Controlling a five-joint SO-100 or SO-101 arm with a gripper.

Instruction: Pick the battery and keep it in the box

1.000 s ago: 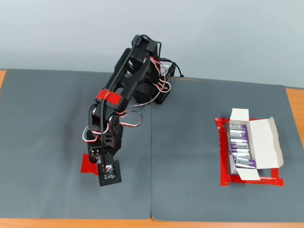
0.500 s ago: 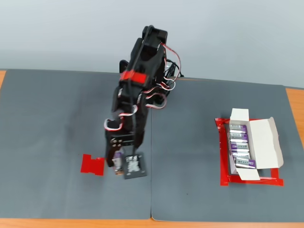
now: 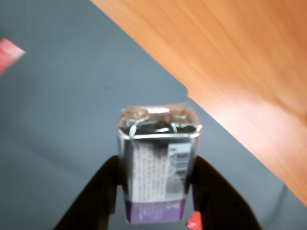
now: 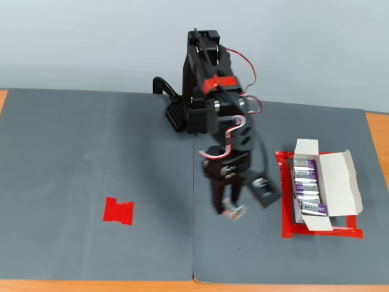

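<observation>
My gripper (image 3: 156, 191) is shut on a battery (image 3: 157, 167) with a silver-grey printed body, purple at the near end and metal terminals at the far end. The fixed view shows the gripper (image 4: 230, 210) holding that battery (image 4: 233, 211) above the grey mat, left of the box (image 4: 319, 188). The white box lies open inside a red tape frame (image 4: 285, 201), its lid flap folded out to the right. Several batteries (image 4: 307, 182) lie in a row inside it.
A flat red tape patch (image 4: 118, 211) sits on the left grey mat (image 4: 73, 182). The arm's base (image 4: 185, 115) stands at the back centre. The wooden table edge (image 3: 230, 57) shows beyond the mat in the wrist view.
The arm has swung from beside the red patch on the left across to the right, carrying the battery toward the box.
</observation>
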